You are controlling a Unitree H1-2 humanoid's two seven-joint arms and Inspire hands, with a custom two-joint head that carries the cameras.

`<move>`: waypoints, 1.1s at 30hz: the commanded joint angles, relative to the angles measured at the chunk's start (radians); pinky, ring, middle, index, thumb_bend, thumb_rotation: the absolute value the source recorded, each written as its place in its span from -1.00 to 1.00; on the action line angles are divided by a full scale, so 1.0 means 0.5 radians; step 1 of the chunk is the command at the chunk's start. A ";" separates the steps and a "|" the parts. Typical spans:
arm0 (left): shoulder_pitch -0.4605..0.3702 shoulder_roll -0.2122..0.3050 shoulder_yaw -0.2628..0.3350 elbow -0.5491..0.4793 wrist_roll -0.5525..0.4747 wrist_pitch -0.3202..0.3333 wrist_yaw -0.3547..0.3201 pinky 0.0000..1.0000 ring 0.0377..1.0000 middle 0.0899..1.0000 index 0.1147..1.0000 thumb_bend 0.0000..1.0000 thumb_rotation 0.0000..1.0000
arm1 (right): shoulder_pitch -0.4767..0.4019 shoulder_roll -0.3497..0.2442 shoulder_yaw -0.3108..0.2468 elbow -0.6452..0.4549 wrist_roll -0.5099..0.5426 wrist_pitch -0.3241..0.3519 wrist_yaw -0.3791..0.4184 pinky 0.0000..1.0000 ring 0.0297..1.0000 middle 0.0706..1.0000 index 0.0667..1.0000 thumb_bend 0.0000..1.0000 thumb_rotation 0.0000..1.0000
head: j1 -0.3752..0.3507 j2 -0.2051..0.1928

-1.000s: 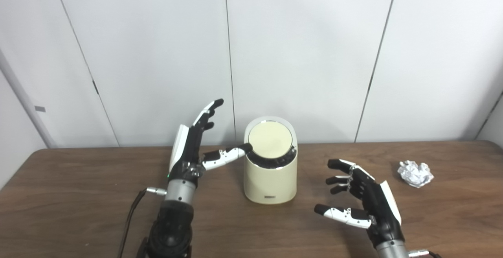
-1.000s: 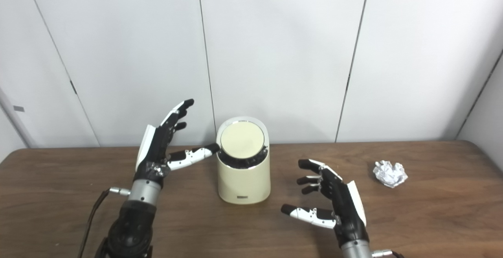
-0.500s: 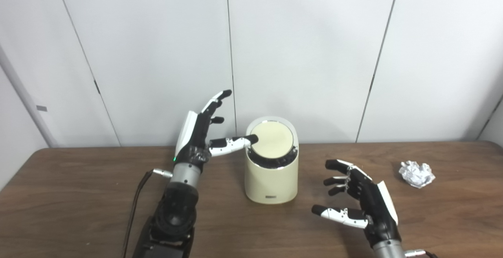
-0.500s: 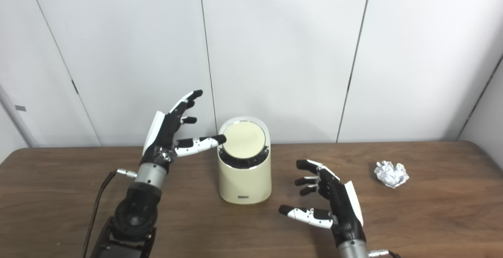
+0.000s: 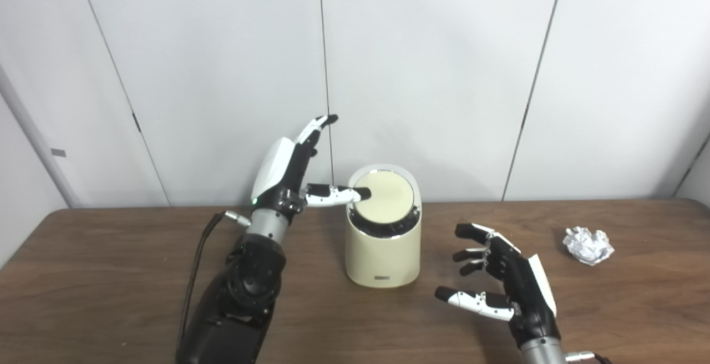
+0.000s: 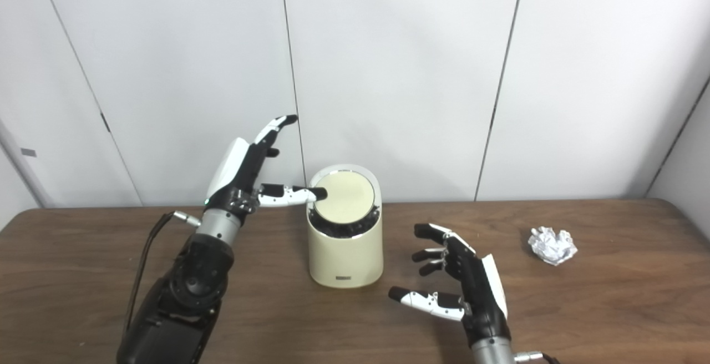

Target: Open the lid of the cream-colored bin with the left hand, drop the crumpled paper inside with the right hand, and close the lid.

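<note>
A cream-colored bin (image 5: pixel 381 256) stands at the middle of the brown table. Its round lid (image 5: pixel 385 196) is tilted toward me and lies shut in its rim. My left hand (image 5: pixel 291 178) is open just left of the bin, fingers raised, with its thumb tip hovering over the lid's left part. My right hand (image 5: pixel 502 283) is open and empty, hovering over the table to the right of the bin and nearer to me. The crumpled paper (image 5: pixel 587 244), silvery white, lies on the table at the far right, apart from both hands.
The brown wooden table (image 5: pixel 111 286) runs across the whole view. A white panelled wall (image 5: pixel 432 75) stands close behind the bin. A black cable (image 5: pixel 197 275) hangs from my left wrist.
My left hand has moved forward and right; its thumb went from the lid's left edge a little further in over the lid. My right hand drifted slightly left. The paper has not moved.
</note>
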 commanded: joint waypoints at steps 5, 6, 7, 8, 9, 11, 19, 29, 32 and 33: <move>-0.132 0.028 -0.045 0.004 0.090 -0.045 0.019 0.47 0.85 0.95 0.96 0.91 -0.58 | -0.070 0.002 0.004 -0.045 0.002 -0.093 -0.027 -0.06 0.15 0.46 0.41 0.49 -0.81 | -0.005 0.005; -0.137 0.032 -0.055 0.006 0.097 -0.036 0.006 0.45 0.85 0.95 0.97 0.91 -0.57 | -0.070 0.004 0.002 -0.050 0.014 -0.083 -0.024 -0.06 0.16 0.46 0.41 0.48 -0.82 | -0.005 0.005; -0.144 0.037 -0.067 0.010 0.110 -0.029 -0.004 0.46 0.86 0.97 0.98 0.90 -0.57 | -0.069 0.005 0.001 -0.056 0.014 -0.073 -0.024 -0.06 0.16 0.46 0.40 0.49 -0.82 | -0.007 0.006; -0.150 0.040 -0.077 0.015 0.122 -0.024 -0.011 0.48 0.87 0.98 0.99 0.91 -0.57 | -0.068 0.003 0.003 -0.059 0.004 -0.069 -0.026 -0.05 0.16 0.46 0.41 0.49 -0.80 | -0.007 0.006; -0.154 0.043 -0.082 0.019 0.131 -0.022 -0.014 0.49 0.87 0.98 1.00 0.92 -0.56 | -0.068 0.001 0.004 -0.060 -0.005 -0.068 -0.028 -0.04 0.17 0.47 0.41 0.48 -0.79 | -0.007 0.006; -0.166 0.048 -0.103 0.028 0.166 -0.020 -0.014 0.49 0.87 0.98 1.00 0.93 -0.56 | -0.067 -0.003 0.004 -0.063 -0.017 -0.060 -0.030 -0.03 0.17 0.46 0.41 0.48 -0.77 | -0.009 0.012; -0.199 0.034 -0.156 0.066 0.204 -0.025 -0.027 0.52 0.90 1.00 1.00 0.95 -0.55 | -0.063 0.001 0.000 -0.076 0.020 -0.050 -0.017 -0.03 0.17 0.47 0.41 0.48 -0.81 | -0.006 0.016; -0.233 0.042 -0.240 0.128 0.342 -0.066 0.028 0.51 0.89 0.98 1.00 0.93 -0.55 | -0.074 0.001 -0.007 -0.088 0.012 -0.027 -0.023 -0.02 0.16 0.46 0.40 0.52 -0.80 | 0.003 0.021; -0.249 0.045 -0.260 0.155 0.396 -0.076 0.051 0.53 0.89 0.98 1.00 0.94 -0.54 | -0.073 -0.004 0.005 -0.092 -0.006 -0.042 -0.019 -0.03 0.16 0.46 0.40 0.51 -0.78 | 0.002 0.020; -0.253 0.043 -0.261 0.164 0.407 -0.077 0.058 0.53 0.89 0.98 1.00 0.94 -0.53 | -0.072 -0.006 0.007 -0.094 -0.010 -0.045 -0.018 -0.02 0.16 0.47 0.40 0.50 -0.80 | 0.002 0.020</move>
